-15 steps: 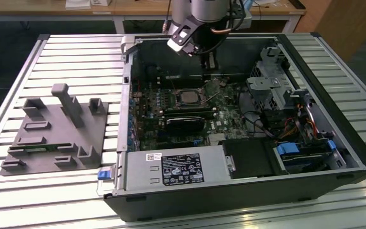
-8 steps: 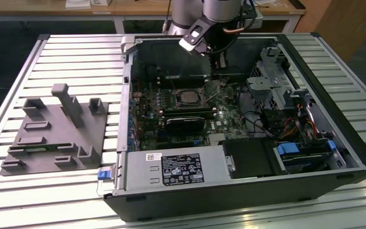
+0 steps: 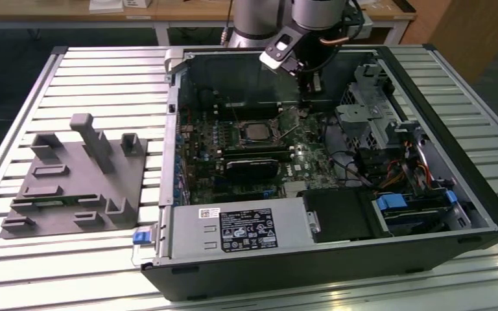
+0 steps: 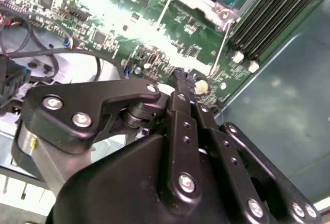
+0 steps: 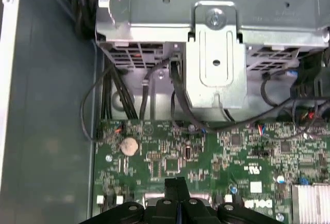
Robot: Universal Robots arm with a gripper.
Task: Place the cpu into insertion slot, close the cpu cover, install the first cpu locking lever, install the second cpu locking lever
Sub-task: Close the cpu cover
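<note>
Gripper (image 5: 176, 184) (matte black, tips pinched together) over glossy green board (image 5: 216, 154).

Overhead light is glaring white off the slatted table (image 3: 353, 295) at its near edge. In the second wrist view, glare is bleaching the circuit board (image 4: 129, 7) behind the dark gripper (image 4: 180, 75).

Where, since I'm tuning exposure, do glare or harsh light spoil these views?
Second wrist view: strong white glare washes out part of the circuit board beyond the dark claw. Exterior view: bright sheen on the slatted table in front of the case. First wrist view: evenly lit.
</note>
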